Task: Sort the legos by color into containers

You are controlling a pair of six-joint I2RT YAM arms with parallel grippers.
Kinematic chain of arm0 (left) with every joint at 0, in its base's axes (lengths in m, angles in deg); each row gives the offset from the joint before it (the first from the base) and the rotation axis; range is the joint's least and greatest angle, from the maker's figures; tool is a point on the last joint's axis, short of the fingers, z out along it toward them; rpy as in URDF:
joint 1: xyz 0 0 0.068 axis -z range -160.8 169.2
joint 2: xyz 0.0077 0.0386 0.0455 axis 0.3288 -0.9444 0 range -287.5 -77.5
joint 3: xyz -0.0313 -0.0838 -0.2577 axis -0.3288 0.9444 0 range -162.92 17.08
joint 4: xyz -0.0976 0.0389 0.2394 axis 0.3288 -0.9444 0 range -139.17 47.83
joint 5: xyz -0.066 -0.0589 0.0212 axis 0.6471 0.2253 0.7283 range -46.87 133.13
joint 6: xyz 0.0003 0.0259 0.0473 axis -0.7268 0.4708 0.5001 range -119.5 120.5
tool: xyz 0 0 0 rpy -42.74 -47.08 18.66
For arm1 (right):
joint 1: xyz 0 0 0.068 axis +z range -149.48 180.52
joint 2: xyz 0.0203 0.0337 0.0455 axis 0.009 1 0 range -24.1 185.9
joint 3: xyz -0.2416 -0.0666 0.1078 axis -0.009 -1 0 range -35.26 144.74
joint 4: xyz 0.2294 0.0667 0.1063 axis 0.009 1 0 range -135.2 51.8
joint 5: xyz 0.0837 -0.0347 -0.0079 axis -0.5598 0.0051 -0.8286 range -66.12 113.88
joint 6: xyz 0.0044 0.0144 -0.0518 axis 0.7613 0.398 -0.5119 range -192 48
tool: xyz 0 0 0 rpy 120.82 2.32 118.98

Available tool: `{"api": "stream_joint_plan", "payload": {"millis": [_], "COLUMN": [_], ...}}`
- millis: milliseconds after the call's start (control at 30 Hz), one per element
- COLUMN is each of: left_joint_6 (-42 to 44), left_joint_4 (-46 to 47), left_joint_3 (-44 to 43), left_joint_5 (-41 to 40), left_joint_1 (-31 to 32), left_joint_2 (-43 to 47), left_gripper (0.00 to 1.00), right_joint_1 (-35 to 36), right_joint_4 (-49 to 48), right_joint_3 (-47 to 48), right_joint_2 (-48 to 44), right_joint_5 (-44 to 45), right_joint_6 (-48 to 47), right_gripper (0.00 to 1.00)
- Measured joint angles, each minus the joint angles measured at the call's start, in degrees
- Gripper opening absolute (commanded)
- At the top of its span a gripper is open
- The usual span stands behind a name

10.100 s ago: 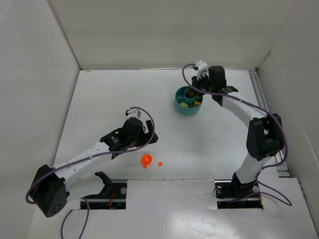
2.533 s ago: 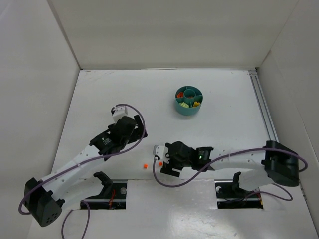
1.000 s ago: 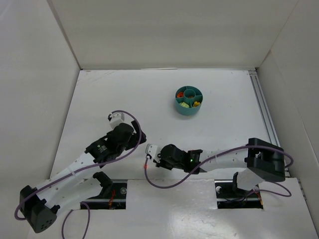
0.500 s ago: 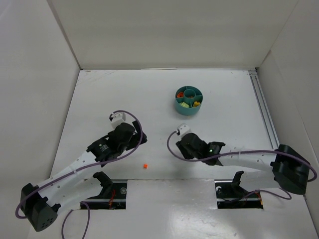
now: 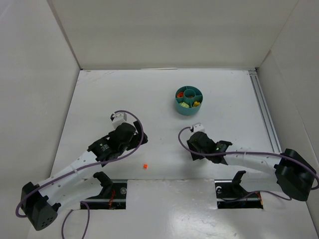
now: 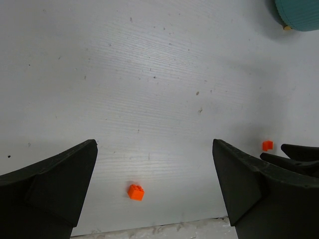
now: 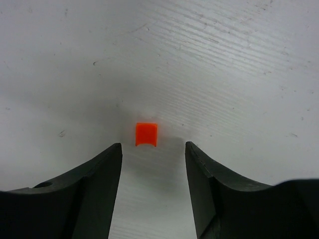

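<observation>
Tiny orange plastic brick (image 7: 146,134) lies untouched between my right gripper's (image 7: 153,149) parted fingers (image 7: 94,194); left gripper (image 6: 154,144) gapes wide, empty.

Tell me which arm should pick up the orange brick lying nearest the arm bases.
Left. The orange brick lies just ahead of the left gripper, framed between its open fingers. The right gripper sits farther off, with a second orange piece lying between its own open fingers.
</observation>
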Motion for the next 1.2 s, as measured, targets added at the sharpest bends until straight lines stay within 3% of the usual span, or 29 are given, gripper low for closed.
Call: {"api": "stream_joint_plan", "payload": {"millis": [300,700,967,1200], "left_joint_6": [0.0,0.0,0.1,2.2], "left_joint_4": [0.0,0.0,0.9,4.4], "left_joint_3": [0.0,0.0,0.0,0.0], "left_joint_5": [0.0,0.0,0.0,0.5], "left_joint_1": [0.0,0.0,0.0,0.0], "left_joint_2": [0.0,0.0,-0.1,-2.7], "left_gripper": [1.0,1.0,1.0,1.0], "right_joint_1": [-0.7,-0.7,-1.4,-10.4], "right_joint_4": [-4.4,-4.5,-4.0,-4.9], "right_joint_3": [0.3,-1.1,0.8,19.3], "right_joint_2": [4.0,1.1,-3.7,3.7], "right_joint_5": [-1.4,-2.5,-2.3,-2.4], "right_joint_6": [0.9,2.1,-3.3,-15.3], "right_gripper": [0.38,0.19,0.19,0.19]}}
